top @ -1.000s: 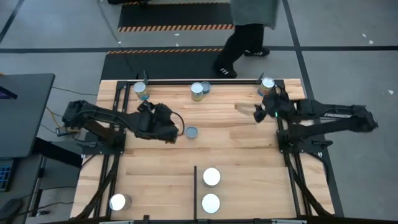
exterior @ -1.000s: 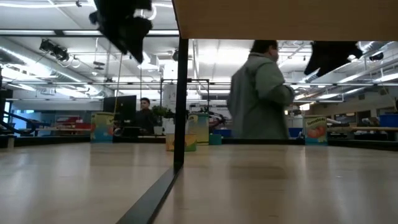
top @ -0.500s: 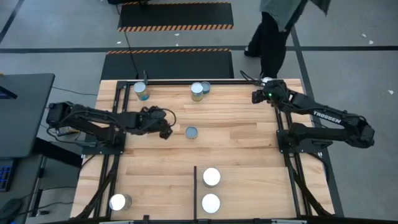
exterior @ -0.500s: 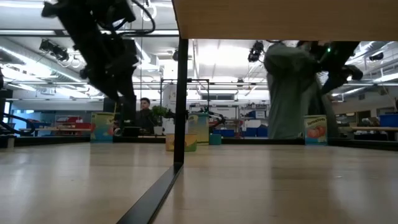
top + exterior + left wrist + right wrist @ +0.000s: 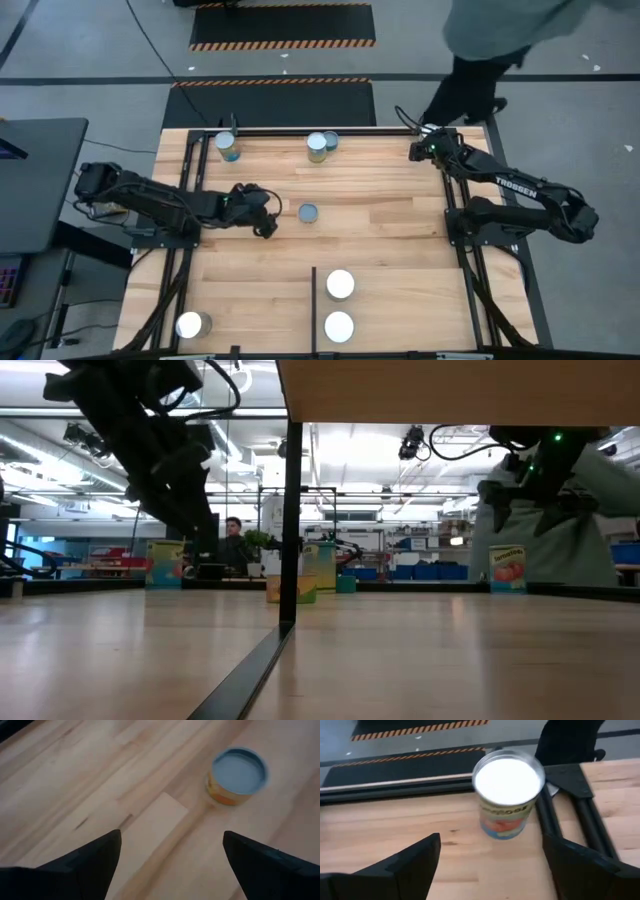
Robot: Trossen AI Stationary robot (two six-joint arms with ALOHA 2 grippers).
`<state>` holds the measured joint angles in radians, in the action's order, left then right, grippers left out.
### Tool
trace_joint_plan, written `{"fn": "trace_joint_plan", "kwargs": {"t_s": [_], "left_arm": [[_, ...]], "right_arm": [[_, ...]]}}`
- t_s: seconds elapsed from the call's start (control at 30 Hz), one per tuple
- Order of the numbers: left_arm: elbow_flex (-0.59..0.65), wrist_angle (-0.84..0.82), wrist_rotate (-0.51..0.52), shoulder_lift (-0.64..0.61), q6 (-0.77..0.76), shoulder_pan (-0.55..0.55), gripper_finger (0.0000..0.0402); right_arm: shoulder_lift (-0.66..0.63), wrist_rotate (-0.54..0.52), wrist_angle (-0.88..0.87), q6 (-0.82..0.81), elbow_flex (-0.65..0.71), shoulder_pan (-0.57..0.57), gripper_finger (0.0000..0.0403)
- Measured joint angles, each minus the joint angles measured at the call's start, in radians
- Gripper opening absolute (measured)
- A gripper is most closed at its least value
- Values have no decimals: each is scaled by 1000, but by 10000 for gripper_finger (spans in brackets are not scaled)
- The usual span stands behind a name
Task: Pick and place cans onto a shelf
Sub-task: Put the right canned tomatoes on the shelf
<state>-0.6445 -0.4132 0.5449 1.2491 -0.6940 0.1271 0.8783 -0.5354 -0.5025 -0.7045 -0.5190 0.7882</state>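
left gripper (image 5: 268, 222): fingers spread, empty, mid-table near blue-grey-topped can (image 5: 236, 775) | right gripper (image 5: 416, 151): fingers apart, empty, facing white-topped can (image 5: 508, 792) at table (image 5: 380, 200) far right corner

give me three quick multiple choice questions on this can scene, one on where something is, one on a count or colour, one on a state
1. Where is the can with the dull blue-grey top?
A. mid-table, just ahead of the left claw
B. at the far right corner
C. beside the divider bar

2. How many cans stand right of the short black divider bar, on the near part of the table?
A. none
B. two
C. four

3. How does the right claw stand?
A. shut on a can
B. shut on nothing
C. open, a white-topped can ahead of it, not held

Answers: 1 A, the left wrist view shows that can on bare wood beyond the open fingers. 2 B, the high view shows two bright tops there. 3 C, the right wrist view shows the fingers spread, clear of the can.
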Motion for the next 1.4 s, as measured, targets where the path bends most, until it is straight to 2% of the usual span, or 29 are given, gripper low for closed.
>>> {"fn": "trace_joint_plan", "kwargs": {"t_s": [0.3,0.5,0.67,0.9,1.13,1.23,1.4], "left_arm": [[0,-1,2,0,0,22,357],[0,-1,3,0,0,22,357],[0,-1,3,0,0,22,357],[0,-1,3,1,0,22,357],[-1,2,3,1,1,22,357],[-1,3,3,1,1,22,357],[-1,5,3,1,1,22,357]], "right_arm": [[-2,-59,31,78,22,0,366],[-22,-55,218,89,171,11,361],[-59,-55,271,182,180,29,358],[-32,-46,328,226,173,132,365],[0,-56,328,218,178,121,367],[0,-70,385,218,197,90,366],[11,-104,443,130,213,75,359]]}}
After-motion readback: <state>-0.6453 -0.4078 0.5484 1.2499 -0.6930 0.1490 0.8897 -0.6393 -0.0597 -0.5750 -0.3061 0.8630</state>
